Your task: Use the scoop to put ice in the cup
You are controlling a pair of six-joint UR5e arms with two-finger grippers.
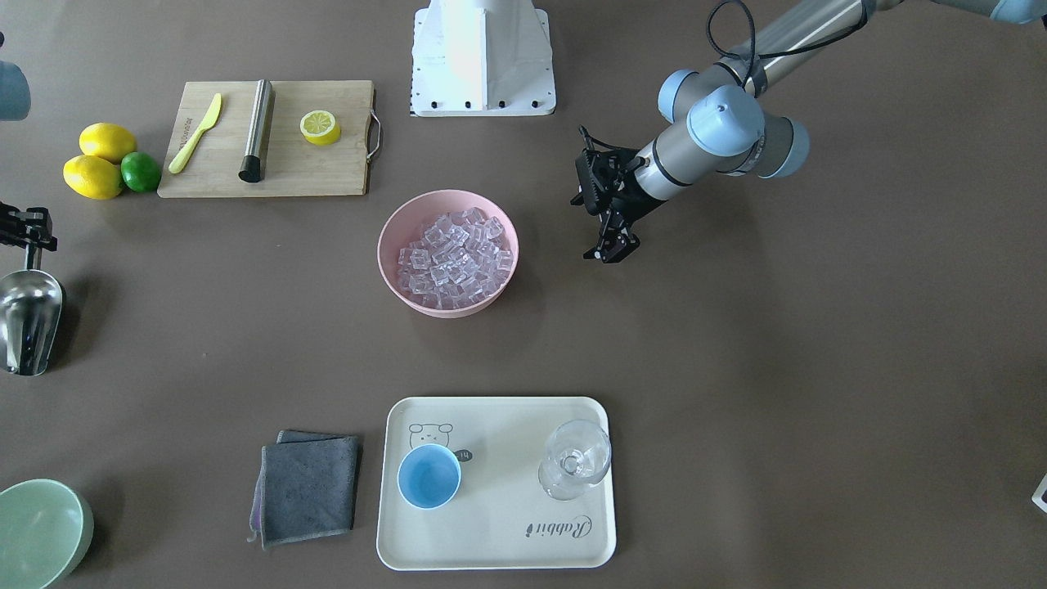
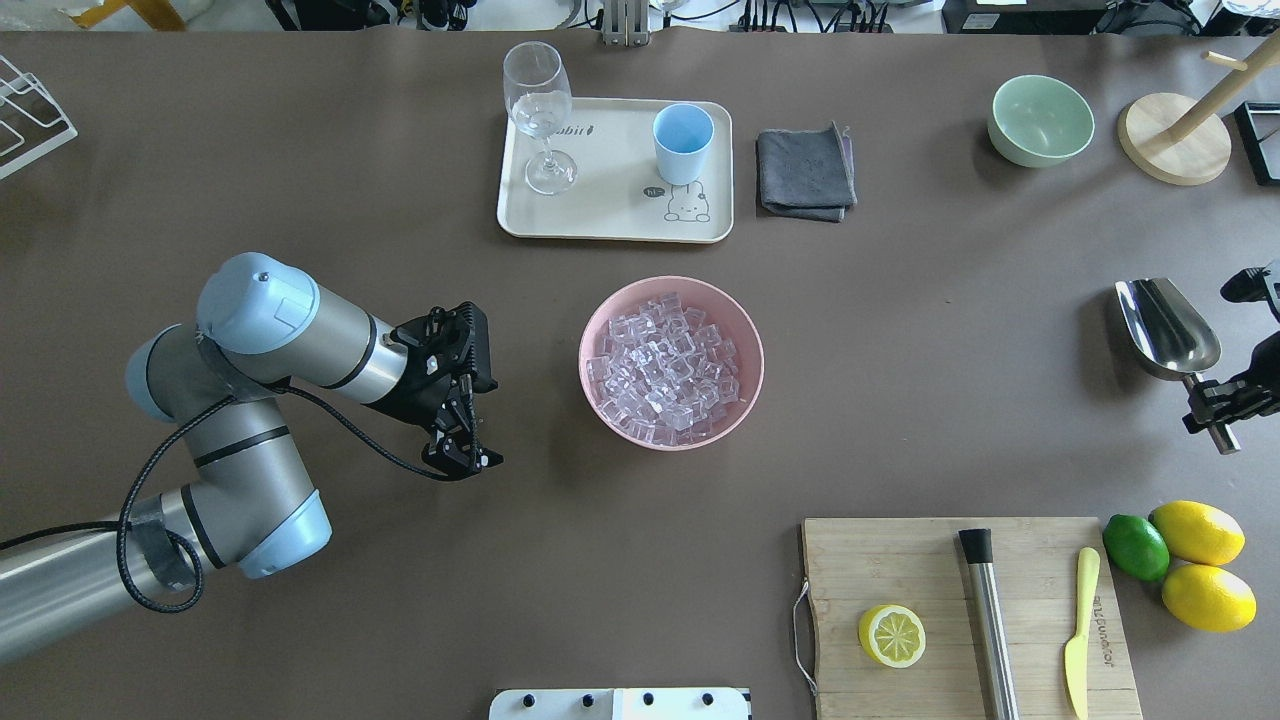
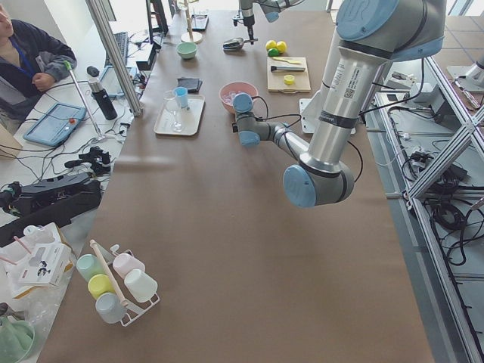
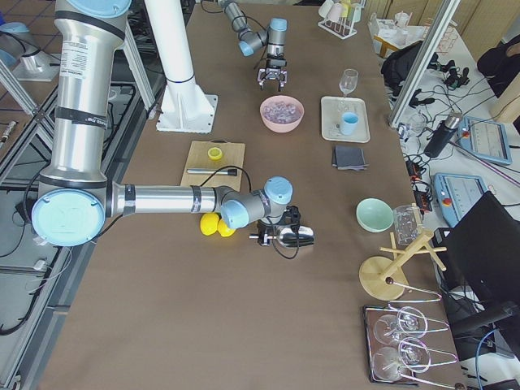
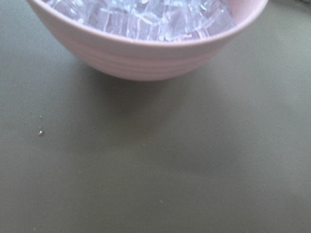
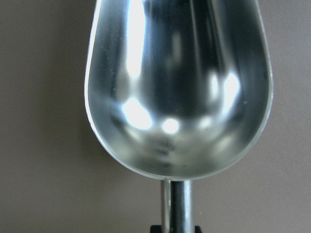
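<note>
- In the overhead view we find the scoop (image 2: pixel 1168 328) at the right edge of the frame, about mid-height. Its trough points toward the top of the frame and its short handle toward the bottom.
- The right gripper (image 2: pixel 1213 408) enters from that same right edge. Its jaws are clenched on the scoop's handle, just below the trough.
- In the right wrist view the shiny trough fills the upper frame, with the handle running down to the bottom edge.
- We cannot tell whether the scoop rests on the table (image 2: pixel 300 150) or hangs just above it.
- The ice (image 2: pixel 665 365) is heaped in a pink bowl (image 2: pixel 584 365) at the centre of the overhead frame.
- The left gripper (image 2: pixel 465 458) sits left of centre, near the pink bowl but apart from it. It points down at the table with its jaws released, grasping nothing.
- In the left wrist view the bowl's side and some of the ice cross the top of the frame.
- The cup (image 2: pixel 683 140) stands upright in the upper middle, on the right part of a cream tray (image 2: pixel 600 205).
- A wine glass (image 2: pixel 540 110) stands on the tray's left part, apart from the cup.
- A folded grey cloth (image 2: pixel 805 170) lies just right of the tray, and a green bowl (image 2: pixel 1040 120) sits in the upper right.
- At the lower right lies a cutting board (image 2: pixel 900 560) bearing a lemon half (image 2: pixel 891 635), a steel rod (image 2: pixel 990 620) and a yellow knife (image 2: pixel 1078 630).
- Two lemons (image 2: pixel 1197 532) and a lime (image 2: pixel 1135 547) lie just right of the board.
</note>
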